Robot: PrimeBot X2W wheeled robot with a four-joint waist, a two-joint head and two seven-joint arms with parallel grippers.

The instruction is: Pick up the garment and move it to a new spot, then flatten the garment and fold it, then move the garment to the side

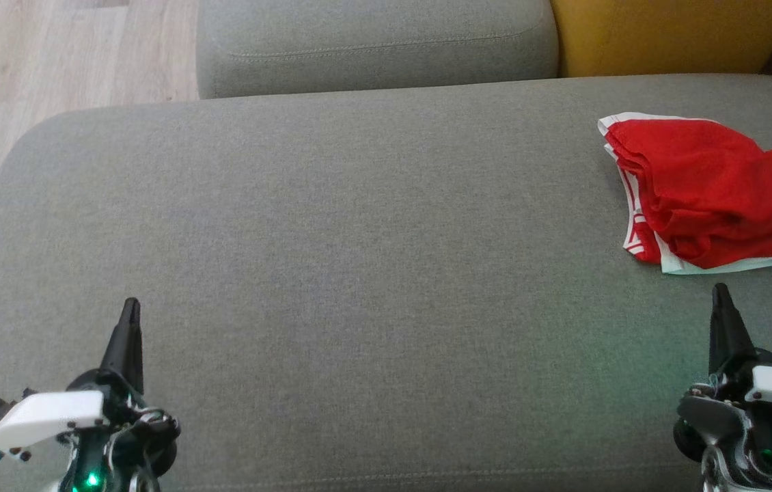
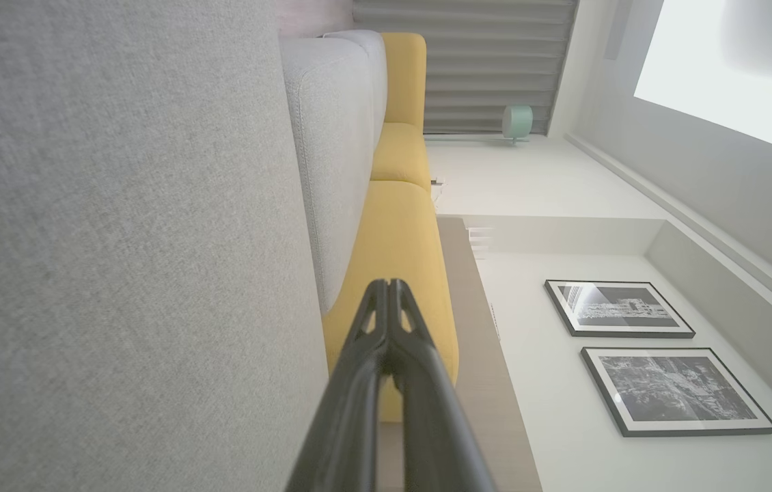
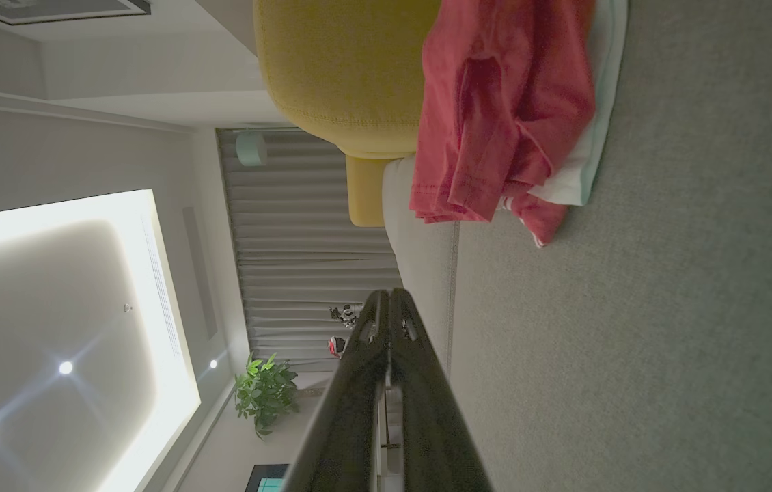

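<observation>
In the head view we see the red garment with its white trim lying in a loose, layered bundle on the far right of the grey sofa seat, running off the picture's right edge, just in front of the yellow cushion. The left gripper sits at the lower left and the right gripper at the lower right. Both are clenched to a point with nothing in them, and the right one's tip is near the garment's front edge but apart from it. In the left wrist view the left gripper has its fingers pressed together, with bare grey upholstery alongside and no cloth near it. In the right wrist view the right gripper is likewise pinched closed and empty. Ahead of it the garment shows several red layers stacked over a pale band, its hems uneven. We judge that this fits two stages: a garment waiting to be picked up, or one already folded and set aside. We cannot settle which. Either way the cloth looks limp and the layers would likely slide apart if snagged by one edge, so we would keep the right fingers clear of that front hem unless a clean hold through all the layers is intended.
</observation>
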